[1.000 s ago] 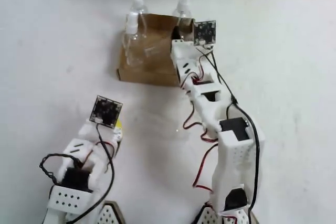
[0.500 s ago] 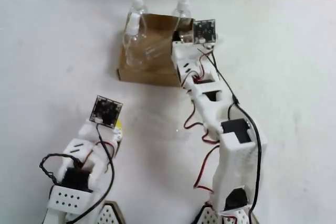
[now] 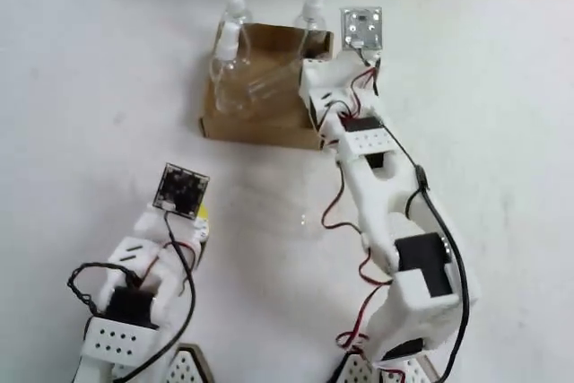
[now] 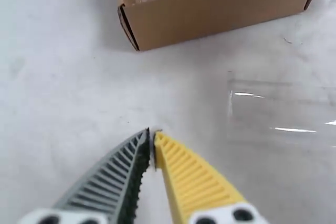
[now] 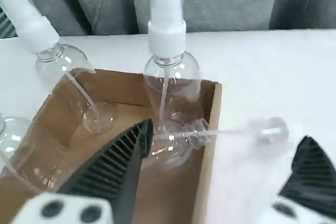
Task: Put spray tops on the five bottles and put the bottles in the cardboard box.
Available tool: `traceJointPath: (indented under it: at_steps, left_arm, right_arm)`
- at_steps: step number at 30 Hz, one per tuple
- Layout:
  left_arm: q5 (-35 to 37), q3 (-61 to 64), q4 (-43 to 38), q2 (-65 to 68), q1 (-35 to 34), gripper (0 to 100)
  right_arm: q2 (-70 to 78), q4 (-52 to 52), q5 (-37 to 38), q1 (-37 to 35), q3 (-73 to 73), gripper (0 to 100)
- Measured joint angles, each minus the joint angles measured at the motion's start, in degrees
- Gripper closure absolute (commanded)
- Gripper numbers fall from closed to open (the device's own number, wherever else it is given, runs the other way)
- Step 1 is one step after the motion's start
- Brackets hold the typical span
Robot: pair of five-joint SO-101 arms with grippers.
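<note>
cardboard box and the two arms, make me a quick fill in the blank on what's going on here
1. The bottle with the white spray top stands ___ the cardboard box.
2. The left hand, with one grey finger and one yellow, is ___.
3. The right hand, at the cardboard box's edge, is ___.
4. The table under the box is ___ in colour.

Missing words: inside; shut; open; white

I see three clear bottles (image 5: 170, 80), white spray tops (image 5: 167, 19) fitted, upright in the open cardboard box (image 3: 251, 127); a fourth bottle (image 5: 197, 136) leans tilted over its wall.
</note>
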Motion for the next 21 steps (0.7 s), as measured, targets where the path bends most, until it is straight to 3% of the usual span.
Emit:
traceJointPath:
  at_steps: [4,12,21]
  left_arm:
    - [0.0,0.0,0.0,0.0,0.0,98]
    - [0.0,0.0,0.0,0.0,0.0,98]
    - [0.0,0.0,0.0,0.0,0.0,98]
  right_arm:
    - [-3.43,8.18,-5.71,-0.18,0.0,65.7]
    - [-6.59,12.04,-12.57,0.97,0.0,90.1]
    - [-1.23,12.04,-16.0,7.74,-3.08,83.4]
